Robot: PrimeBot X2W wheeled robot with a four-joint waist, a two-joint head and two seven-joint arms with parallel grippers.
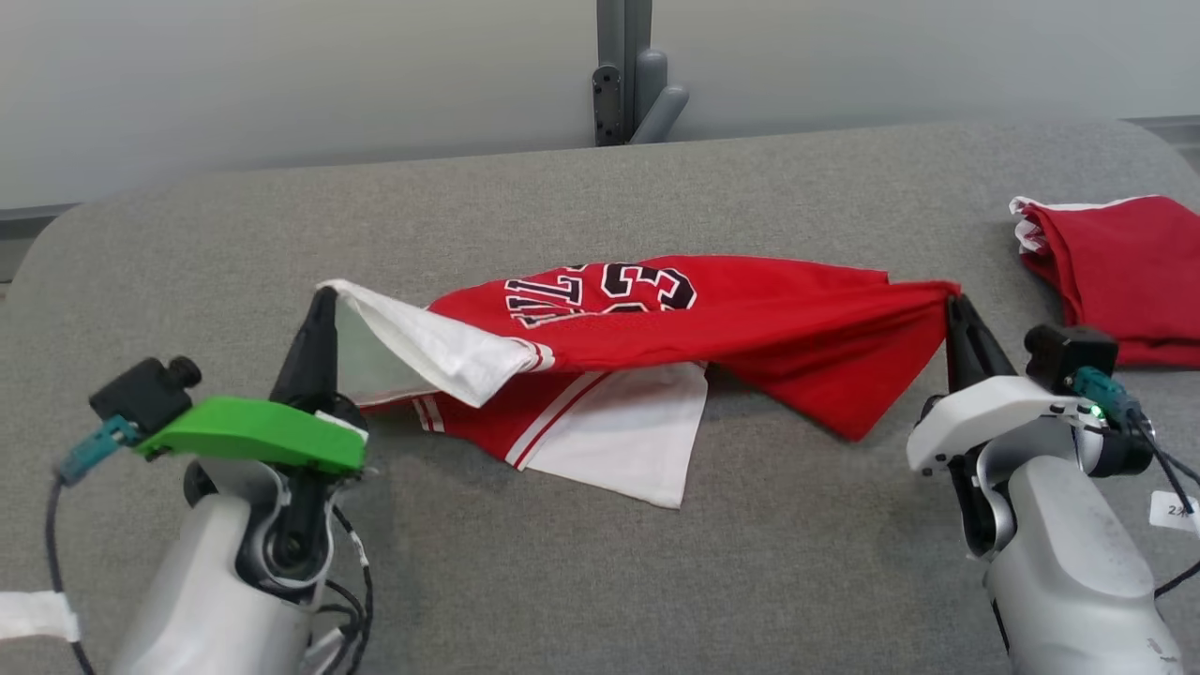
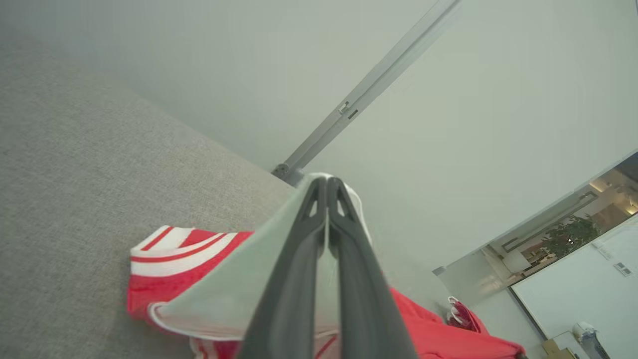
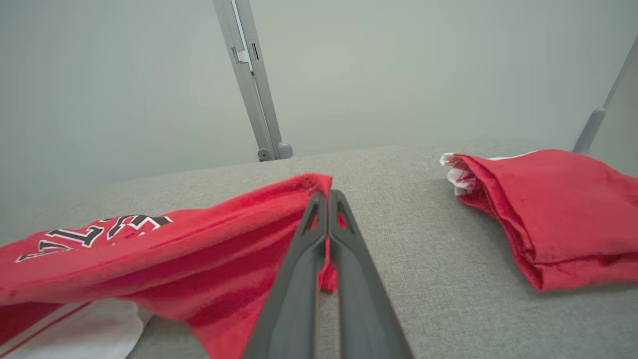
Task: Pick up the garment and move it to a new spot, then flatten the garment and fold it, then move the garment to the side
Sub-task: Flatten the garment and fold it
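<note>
Near the left side of the grey cloth-covered table [image 1: 562, 187], the left gripper [image 1: 324, 295] has its two dark fingers pressed together on a white corner of the garment [image 1: 750, 309], holding that corner up off the surface. In the left wrist view the fingers [image 2: 296, 289] meet at their tips, with pale cloth pinched between them and draped down their left side. Near the right side, the right gripper [image 1: 954, 302] is clamped the same way, its tips pinching a red corner of the same garment. In the right wrist view, red cloth bunches around its closed tips.

The garment is at the middle of the table, stretched from one gripper to the other. It sags between them, and its near part rests on the surface. It is red with black-and-white lettering and a number on the far side. A white panel edged with red stripes lies spread toward the near side.

Counted: two grippers, both gripping, and two pieces of red clothing. One is the held garment. The other is a folded red garment [image 1: 1125, 272] with a white edge, lying at the far right of the table, apart from the held one. One grey post [image 1: 626, 66] rises behind the table's far edge, about the middle. One small white label [image 1: 1177, 511] lies at the near right, beside the right forearm.
</note>
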